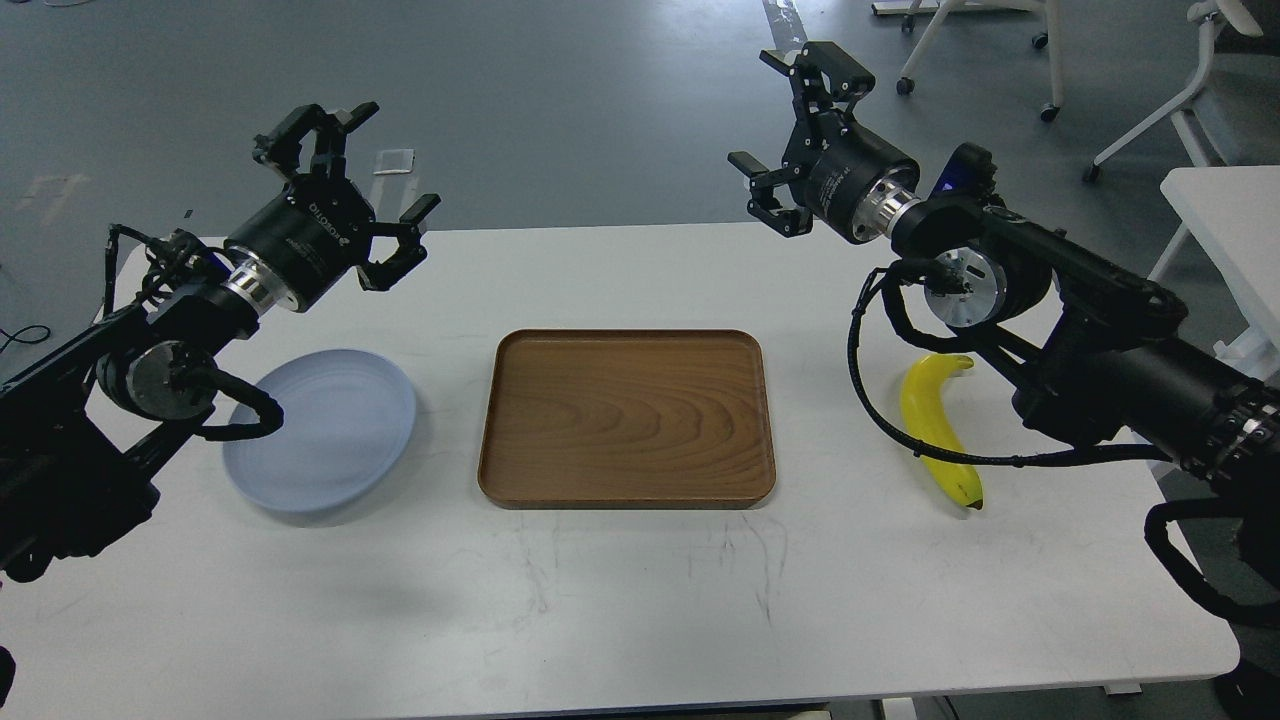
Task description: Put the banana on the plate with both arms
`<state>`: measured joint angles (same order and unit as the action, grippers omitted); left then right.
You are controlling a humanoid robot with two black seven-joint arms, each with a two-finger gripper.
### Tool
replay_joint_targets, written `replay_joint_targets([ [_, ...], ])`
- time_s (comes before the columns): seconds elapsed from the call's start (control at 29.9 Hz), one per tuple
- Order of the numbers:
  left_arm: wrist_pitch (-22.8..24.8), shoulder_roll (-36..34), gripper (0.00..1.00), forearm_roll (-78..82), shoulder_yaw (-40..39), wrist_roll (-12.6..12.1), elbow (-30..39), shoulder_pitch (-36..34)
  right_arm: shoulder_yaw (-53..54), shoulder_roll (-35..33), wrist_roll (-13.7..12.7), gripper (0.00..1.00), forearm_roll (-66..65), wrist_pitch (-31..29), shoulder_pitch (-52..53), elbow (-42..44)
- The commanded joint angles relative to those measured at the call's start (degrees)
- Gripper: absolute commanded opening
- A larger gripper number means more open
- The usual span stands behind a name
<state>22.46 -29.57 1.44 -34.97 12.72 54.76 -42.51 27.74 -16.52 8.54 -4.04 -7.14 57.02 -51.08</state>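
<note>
Head view: the white desk [640, 600] carried three things in a row, well apart. The plate [320, 435], pale blue-grey, lay at the left, partly under the left arm's forearm and cable. A brown wooden tray [627, 418] sat in the centre, nothing on it. The banana [935, 425] lay flat at the right, stem toward the far side, dark tip toward the near edge, a black cable of the right arm crossing over its lower part. Left end effector [345, 190] hung raised above the far left of the desk, fingers spread and holding nothing. Right end effector [800, 135] likewise stood high over the far right edge, fingers splayed, empty. Neither touched any object. Judged reason for the layout: banana on the right arm's side and plate on the left arm's side, so that each arm has its own share, the right likely to fetch the fruit, the left to receive it or steady the plate; the tray between them looked like a possible handover spot, though that is only a guess. Both arms appeared parked clear of the work area, which read as a starting posture; no step of the task looked done yet. Beyond the desk, grey floor and white chair legs [975, 45].
</note>
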Motion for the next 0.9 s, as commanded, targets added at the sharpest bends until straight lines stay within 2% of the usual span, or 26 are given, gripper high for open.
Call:
replay_joint_targets([
  [0.0, 0.0, 0.0, 0.98, 0.1, 0.0, -0.2, 0.0, -0.1, -0.1, 0.0, 0.0, 0.99, 0.0, 0.0, -0.2, -0.2],
  [0.87, -0.4, -1.9, 0.98, -0.5, -1.2, -0.3, 0.2, 0.0, -0.8, 1.1, 0.1, 0.99, -0.2, 0.0, -0.5, -0.4],
])
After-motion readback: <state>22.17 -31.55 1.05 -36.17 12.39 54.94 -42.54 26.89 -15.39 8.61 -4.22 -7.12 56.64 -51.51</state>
